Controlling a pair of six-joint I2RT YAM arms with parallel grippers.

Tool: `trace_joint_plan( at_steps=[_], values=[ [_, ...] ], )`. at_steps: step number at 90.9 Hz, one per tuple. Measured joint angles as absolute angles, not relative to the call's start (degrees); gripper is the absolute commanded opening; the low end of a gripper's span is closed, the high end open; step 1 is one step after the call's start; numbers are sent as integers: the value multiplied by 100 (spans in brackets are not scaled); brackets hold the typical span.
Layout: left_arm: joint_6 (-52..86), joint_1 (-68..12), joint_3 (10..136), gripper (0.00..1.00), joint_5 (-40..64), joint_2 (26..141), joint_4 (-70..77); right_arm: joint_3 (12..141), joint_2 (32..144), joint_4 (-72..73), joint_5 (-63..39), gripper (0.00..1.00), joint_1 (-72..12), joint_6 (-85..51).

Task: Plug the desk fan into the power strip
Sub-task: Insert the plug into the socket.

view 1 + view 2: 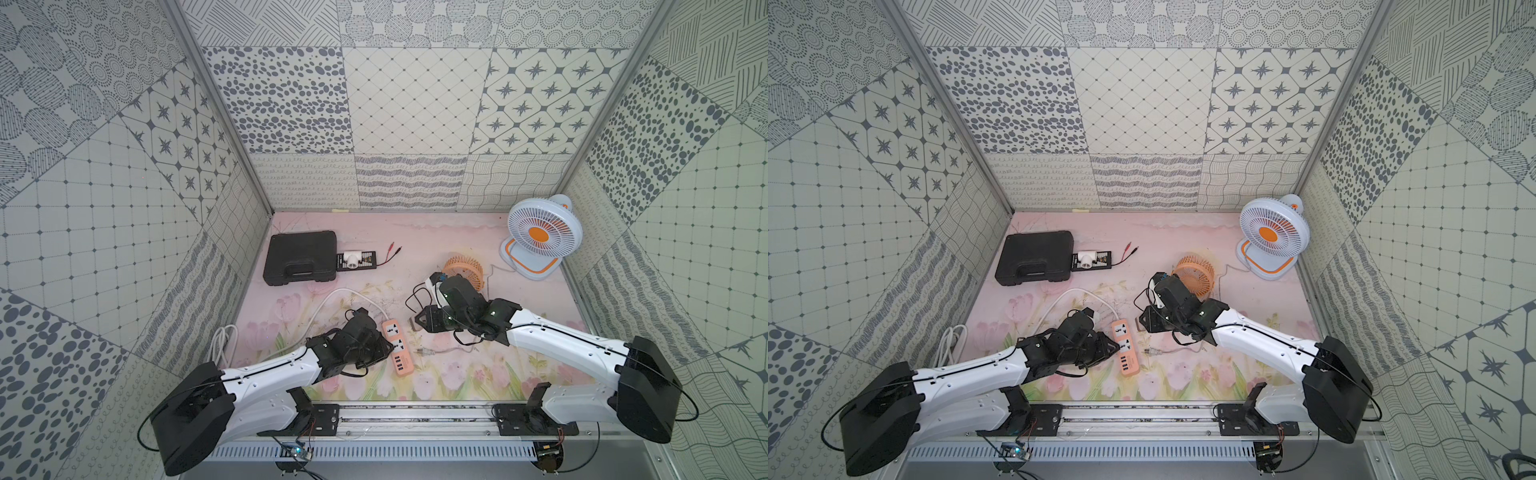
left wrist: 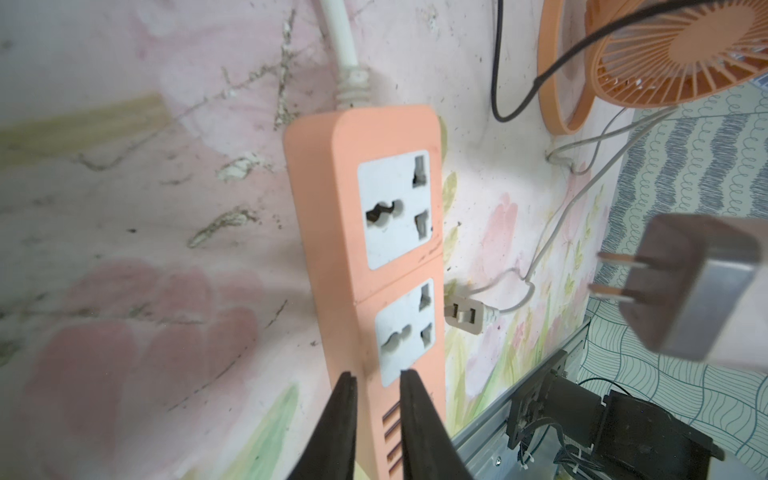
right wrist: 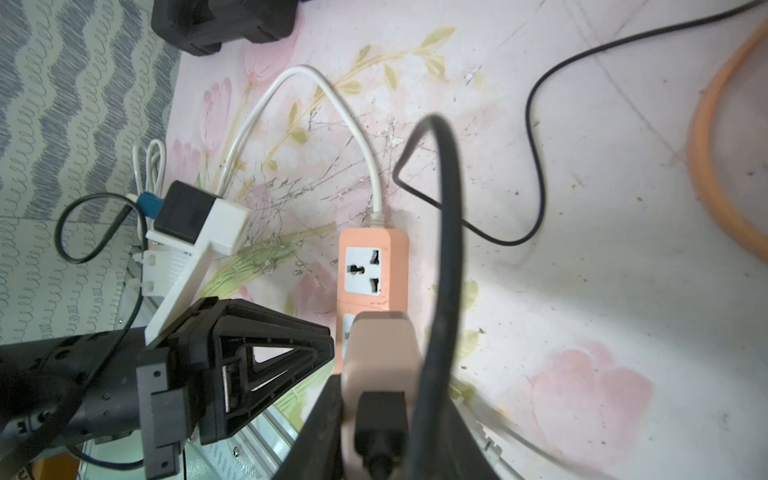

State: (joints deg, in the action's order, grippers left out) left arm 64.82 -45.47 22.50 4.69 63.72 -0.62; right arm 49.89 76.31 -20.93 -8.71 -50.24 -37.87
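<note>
Peach strip [image 1: 397,347] lies flat on the floral mat [image 1: 457,374], front centre, about 6 o'clock from the mat's middle. Its long axis runs roughly 12 to 6, with the USB row at the 6 end. Both white sockets are unoccupied. Its thick white cord [image 2: 344,41] leaves the 12 end and arcs toward 9.

Left gripper [image 2: 379,376]: I read the fingers as part open, with a clear gap between them and nothing in it. The tips sit on the strip's top face by the edge of the socket nearer the USB row. The arm comes in from 9.

Right gripper [image 3: 384,382]: pinching an adapter [image 2: 702,291] with a black cable [image 3: 451,208] plugged into its back. The adapter hangs at 3 o'clock of the strip, apart from it, with its two prongs pointing toward the strip.

Flat plug [image 2: 465,316] on a thin pale cord lies on the mat just beside the strip, at its 3 o'clock, not inserted.

Orange fan [image 1: 463,270] sits beyond the right wrist, at 1 o'clock of the strip. White fan [image 1: 540,232] stands upright in the 2 o'clock corner. Black case [image 1: 300,257] sits at 10 o'clock, well apart.
</note>
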Motion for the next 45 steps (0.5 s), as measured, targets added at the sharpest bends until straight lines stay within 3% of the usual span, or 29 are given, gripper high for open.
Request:
trace_joint_plan(
  at_steps=[45],
  values=[
    [6495, -4547, 2193, 23, 467, 6447, -36, 5494, 8484, -2078, -681, 0, -5341, -3632]
  ],
)
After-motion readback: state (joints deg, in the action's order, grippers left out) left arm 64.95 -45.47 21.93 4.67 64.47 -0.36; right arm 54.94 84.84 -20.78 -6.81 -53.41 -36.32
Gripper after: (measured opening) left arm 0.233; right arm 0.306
